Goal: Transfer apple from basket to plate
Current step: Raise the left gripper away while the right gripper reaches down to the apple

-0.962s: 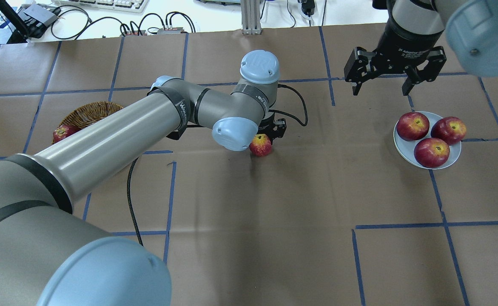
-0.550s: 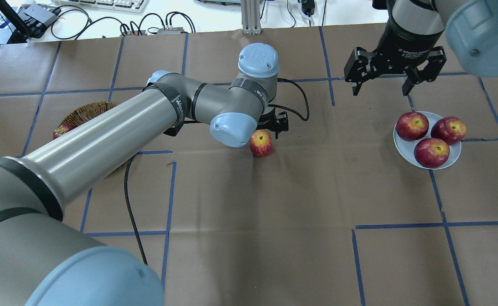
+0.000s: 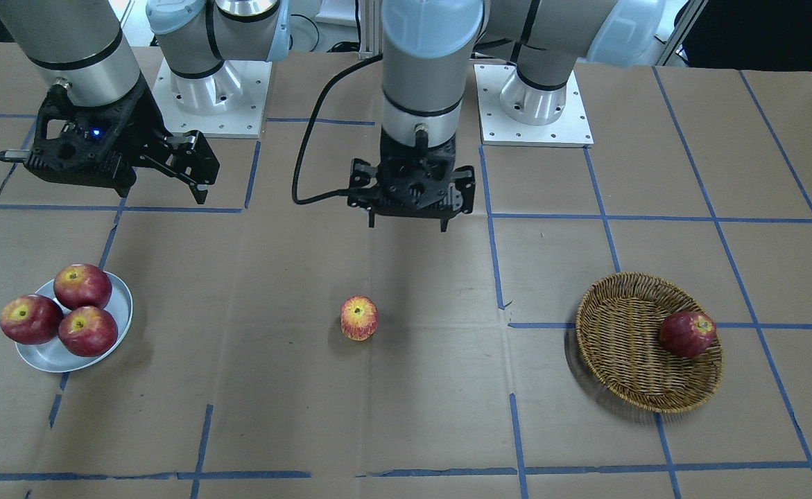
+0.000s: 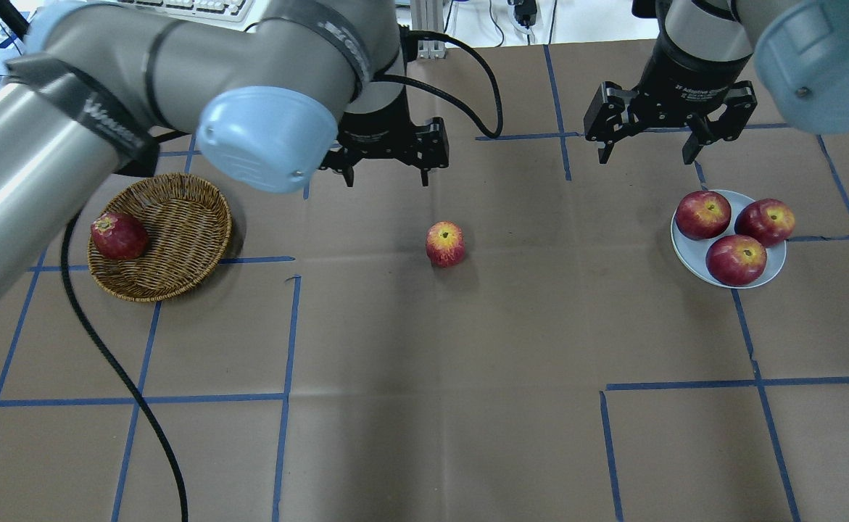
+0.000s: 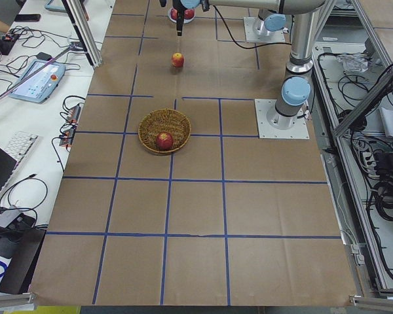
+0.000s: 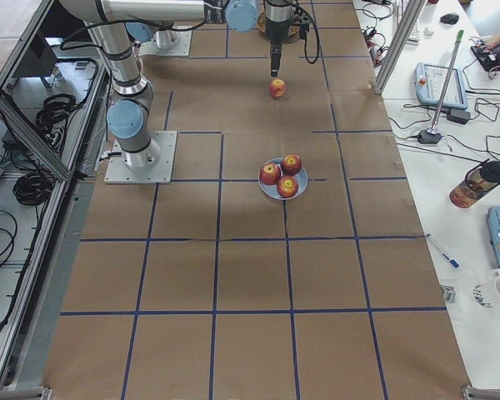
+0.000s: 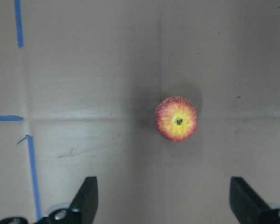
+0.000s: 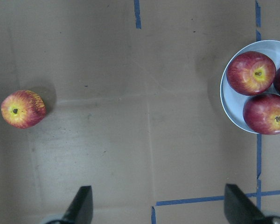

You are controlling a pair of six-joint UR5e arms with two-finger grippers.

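1. Two arms are held raised over the paper-covered table (image 4: 468,406), each with its wrist turned straight down.
2. Coming in from the basket's side, the left arm carries the left gripper (image 4: 386,180) high above the apple (image 4: 445,243) and apart from it. In the left wrist view the apple is seen between the two fingers and a little ahead of them.
3. Wide-spread jaws are shown on the left gripper, and nothing is held between them.
4. Over bare paper just beside the plate (image 4: 685,250), the right gripper (image 4: 645,158) is hung. Its jaws are likewise spread wide and nothing is held in them.
5. On the table the apple is found standing with its stem upward. It lies roughly midway between the basket (image 4: 185,225) and the plate, well apart from both, and is touched by neither gripper.
6. One dark red apple (image 4: 119,235) is held in the basket, resting against the wall on the side away from the plate.
7. Three red apples (image 4: 736,259) are crowded together on the plate, and little of its surface is left bare. One of them is set right at the rim.
8. A black cable (image 4: 105,348) is seen hanging in the air from the left arm.
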